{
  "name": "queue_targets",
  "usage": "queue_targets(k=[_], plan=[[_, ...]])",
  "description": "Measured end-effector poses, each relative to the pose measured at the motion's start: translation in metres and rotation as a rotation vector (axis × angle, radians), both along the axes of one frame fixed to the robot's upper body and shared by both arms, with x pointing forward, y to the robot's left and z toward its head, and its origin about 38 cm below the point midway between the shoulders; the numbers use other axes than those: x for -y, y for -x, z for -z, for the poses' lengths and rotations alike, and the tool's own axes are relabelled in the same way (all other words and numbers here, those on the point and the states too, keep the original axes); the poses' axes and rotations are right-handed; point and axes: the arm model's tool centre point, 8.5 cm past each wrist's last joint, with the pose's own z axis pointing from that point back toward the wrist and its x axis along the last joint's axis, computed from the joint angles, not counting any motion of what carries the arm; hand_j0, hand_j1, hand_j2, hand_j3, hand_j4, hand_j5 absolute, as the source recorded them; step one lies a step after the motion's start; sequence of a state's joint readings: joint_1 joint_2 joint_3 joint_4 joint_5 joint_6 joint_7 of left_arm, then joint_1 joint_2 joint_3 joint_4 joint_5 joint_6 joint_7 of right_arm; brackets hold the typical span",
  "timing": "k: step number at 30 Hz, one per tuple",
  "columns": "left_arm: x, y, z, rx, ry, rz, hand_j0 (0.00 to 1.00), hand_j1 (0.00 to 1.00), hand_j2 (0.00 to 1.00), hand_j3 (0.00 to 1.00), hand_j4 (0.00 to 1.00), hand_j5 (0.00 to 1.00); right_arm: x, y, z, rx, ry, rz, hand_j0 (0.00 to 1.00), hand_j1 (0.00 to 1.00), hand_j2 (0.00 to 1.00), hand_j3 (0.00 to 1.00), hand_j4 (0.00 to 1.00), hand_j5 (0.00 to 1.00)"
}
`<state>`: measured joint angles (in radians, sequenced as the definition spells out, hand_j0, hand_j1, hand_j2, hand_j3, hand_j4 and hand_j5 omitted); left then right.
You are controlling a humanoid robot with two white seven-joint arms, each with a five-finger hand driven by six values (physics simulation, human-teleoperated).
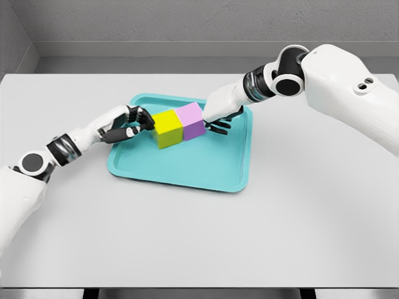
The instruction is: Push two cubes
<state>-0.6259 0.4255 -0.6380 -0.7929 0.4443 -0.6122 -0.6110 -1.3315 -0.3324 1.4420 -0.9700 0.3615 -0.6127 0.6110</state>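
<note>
Both cubes sit side by side, touching, in the upper middle of the teal tray (187,171) on the grey bench (199,237). Yellow cube (168,128) is on the left, purple cube (191,120) on the right & a bit further back. My left hand (132,123) comes in from lower left, fingers (144,118) curled but holding nothing, tips against the yellow cube's left face. My right hand (219,112) reaches in from upper right, palm against the purple cube's right face, dark fingers loosely spread & pointing down toward the tray floor, gripping nothing. So the 2 cubes are sandwiched between my hands. Tray lies flat, roughly centre of the bench, slightly skewed.
</note>
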Motion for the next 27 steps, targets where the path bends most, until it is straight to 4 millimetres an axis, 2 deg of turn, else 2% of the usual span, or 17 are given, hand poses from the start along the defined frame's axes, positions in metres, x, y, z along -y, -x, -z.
queue_targets(k=[17, 20, 23, 25, 27], plan=[[-0.004, 0.004, 0.000, 0.002, 0.007, -0.003, 0.46, 0.46, 0.46, 0.46, 0.46, 0.46, 0.013, -0.004, -0.009, 0.017, 0.000, 0.019, 0.14, 0.14, 0.14, 0.14, 0.14, 0.14], [-0.004, 0.008, 0.005, -0.007, 0.014, -0.002, 0.46, 0.46, 0.46, 0.46, 0.46, 0.46, 0.014, -0.004, -0.009, 0.018, 0.001, 0.022, 0.14, 0.14, 0.14, 0.14, 0.14, 0.14], [-0.013, 0.020, -0.002, 0.005, 0.052, 0.006, 0.46, 0.46, 0.46, 0.46, 0.46, 0.46, 0.015, -0.005, -0.009, 0.018, 0.000, 0.025, 0.14, 0.14, 0.14, 0.14, 0.14, 0.14], [-0.027, 0.026, -0.028, 0.049, 0.090, 0.017, 0.47, 0.47, 0.47, 0.47, 0.47, 0.47, 0.015, -0.005, -0.010, 0.019, 0.001, 0.026, 0.14, 0.14, 0.14, 0.14, 0.14, 0.14], [-0.047, 0.038, -0.044, 0.066, 0.104, 0.019, 0.48, 0.48, 0.48, 0.48, 0.48, 0.48, 0.019, -0.006, -0.012, 0.023, 0.002, 0.033, 0.14, 0.14, 0.14, 0.14, 0.14, 0.14]])
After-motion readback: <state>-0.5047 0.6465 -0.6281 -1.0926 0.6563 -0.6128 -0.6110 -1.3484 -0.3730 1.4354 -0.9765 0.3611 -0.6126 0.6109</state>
